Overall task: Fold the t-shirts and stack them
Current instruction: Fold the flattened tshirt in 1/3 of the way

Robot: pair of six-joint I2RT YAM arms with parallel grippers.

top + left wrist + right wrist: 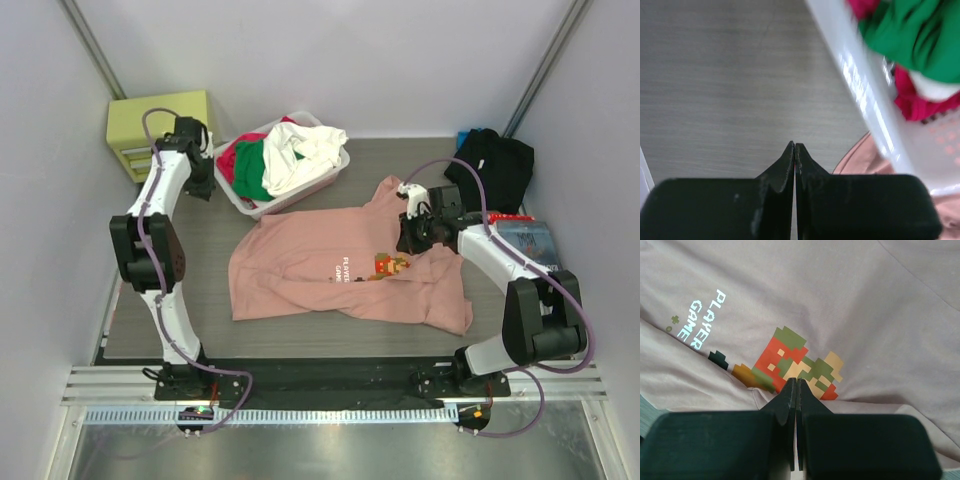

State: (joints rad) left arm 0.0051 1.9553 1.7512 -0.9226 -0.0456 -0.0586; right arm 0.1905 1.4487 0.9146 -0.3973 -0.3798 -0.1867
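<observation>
I'm looking down on a grey wood-grain table (390,160). At its back left a white plastic basket (305,190) sits at an angle, heaped with a white garment (300,150), a green one (258,165) and a red one (232,158). In the left wrist view the basket's wall is close and blurred, with green and red cloth inside it.

Left of the basket, in the back corner, stands a yellow-green box (160,125) with drawer fronts. At the right edge I make out a flat dark printed packet (528,240), with something red (510,217) just behind it. A small blue thing (464,138) lies at the back, and I can't tell what it is. A metal rail (330,383) runs along the near edge.
</observation>
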